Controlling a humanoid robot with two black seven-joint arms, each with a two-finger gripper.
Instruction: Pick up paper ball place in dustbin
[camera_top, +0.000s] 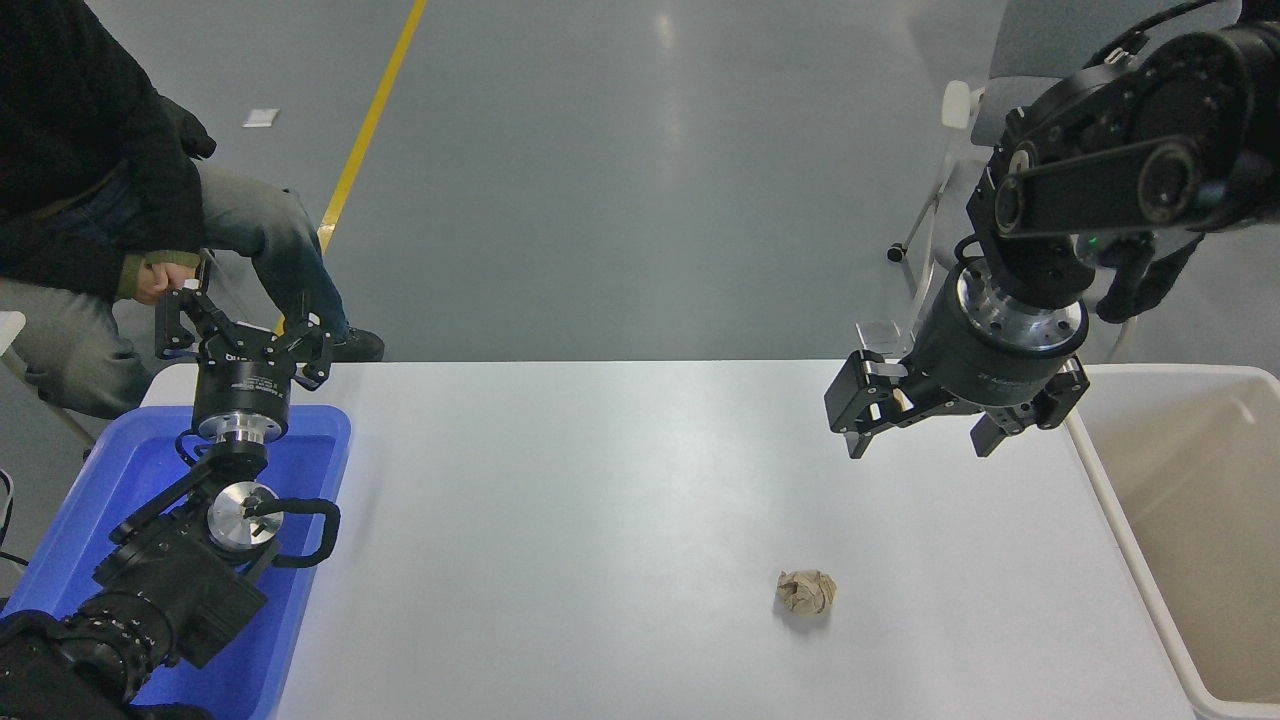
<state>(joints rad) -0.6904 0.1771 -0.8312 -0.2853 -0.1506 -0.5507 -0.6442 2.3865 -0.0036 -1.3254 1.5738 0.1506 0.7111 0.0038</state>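
The right hand (920, 425) hung above the desk (600, 480) with its fingers spread open and nothing between them. The paper ball (806, 591) lay on the desk below the hand and a little to its left, nearer to the robot, well apart from the fingers. The dustbin (1110, 500) stood just to the right of the hand, at the edge of the desk.

The ball looked light and uneven, so I think the first danger was that one finger would touch it before the other and push it away over the smooth surface. A loose hold on the crumpled paper could also let it fall before the rim of the dustbin.

The desk was white, flat and a little shiny. The left hand (243, 335) was parked far to the left, open, over a blue tray (320, 440). Beyond the desk were a grey floor with a yellow line (370, 130), a seated person (90, 200) far to the left, and a chair (950, 200) behind the right hand.
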